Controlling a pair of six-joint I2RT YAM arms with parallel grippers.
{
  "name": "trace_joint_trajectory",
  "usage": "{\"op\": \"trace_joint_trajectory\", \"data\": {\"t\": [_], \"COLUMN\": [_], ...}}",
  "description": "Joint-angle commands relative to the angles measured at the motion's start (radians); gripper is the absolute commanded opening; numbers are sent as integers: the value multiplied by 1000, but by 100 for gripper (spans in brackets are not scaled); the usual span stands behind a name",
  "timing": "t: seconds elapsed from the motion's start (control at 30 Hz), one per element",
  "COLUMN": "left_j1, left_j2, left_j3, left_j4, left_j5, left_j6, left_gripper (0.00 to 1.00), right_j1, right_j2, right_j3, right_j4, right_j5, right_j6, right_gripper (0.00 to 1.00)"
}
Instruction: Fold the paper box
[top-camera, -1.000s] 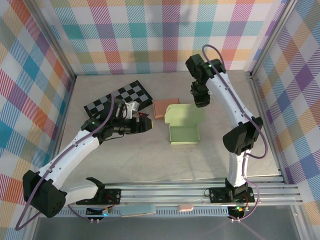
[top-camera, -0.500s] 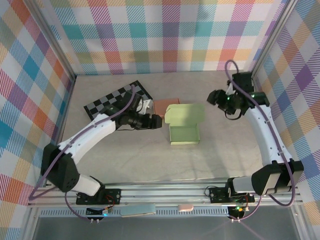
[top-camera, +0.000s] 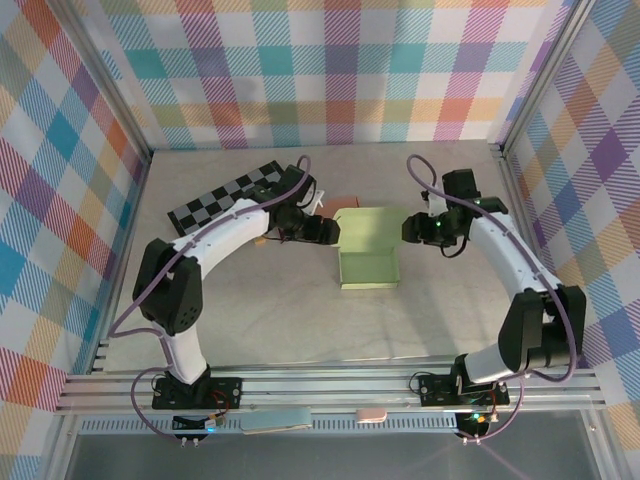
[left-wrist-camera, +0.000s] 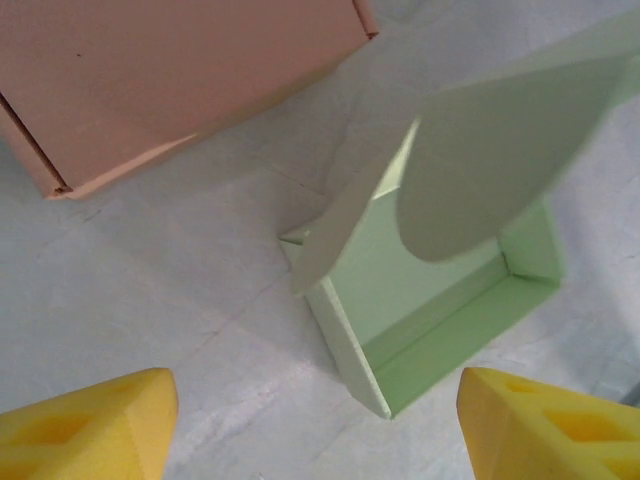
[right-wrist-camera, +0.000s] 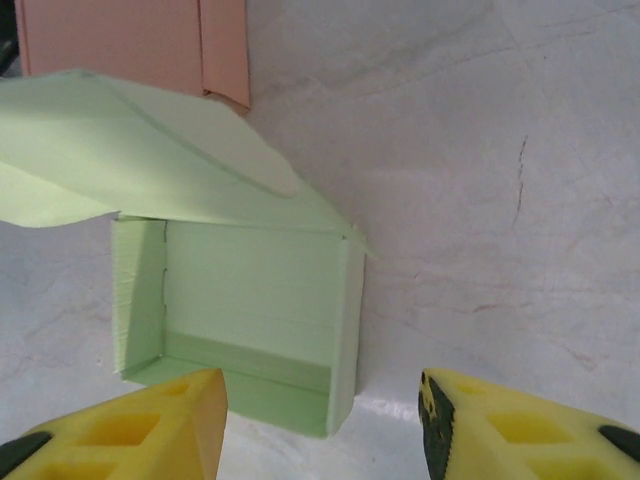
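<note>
The paper box is a pale green tray on the table, with its lid raised at the far side. My left gripper hovers at the box's left edge, open and holding nothing. My right gripper hovers at its right edge, also open. In the left wrist view the box lies ahead between the yellow fingertips, under its lid flap. In the right wrist view the box's right wall sits just ahead of the gap of the right gripper.
A pink flat box lies just behind the green one, partly under my left arm, and appears in both wrist views. A black-and-white checkered board lies at the back left. Plaid walls enclose the table.
Both arms have swung in toward the green box. The left gripper moved right to its left edge. The right gripper came down to its right edge.
</note>
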Motion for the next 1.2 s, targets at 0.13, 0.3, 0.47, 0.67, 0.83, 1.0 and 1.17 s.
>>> {"op": "trace_joint_trajectory", "data": {"t": [0.13, 0.3, 0.47, 0.67, 0.83, 1.0, 1.17], "left_j1": [-2, -12, -22, -30, -36, -45, -56], "left_j2": [69, 92, 118, 131, 139, 150, 153], "left_j3": [75, 107, 129, 143, 160, 176, 183], "left_j4": [2, 1, -3, 6, -1, -10, -13], "left_j5": [-34, -31, -30, -26, -34, -41, -59], "left_j6": [18, 16, 10, -8, -12, -13, -26], "left_gripper": [70, 69, 64, 56, 50, 45, 35], "right_j1": [0, 3, 4, 17, 32, 41, 57], "right_j2": [86, 137, 153, 183, 200, 207, 210], "right_j3": [25, 51, 56, 88, 115, 122, 132], "right_j4": [91, 109, 116, 111, 92, 86, 84], "right_j5": [-5, -39, -50, -65, -34, -23, -1], "right_j6": [-78, -84, -88, -94, -99, -102, -96], "right_gripper": [52, 50, 47, 42, 37, 32, 16]}}
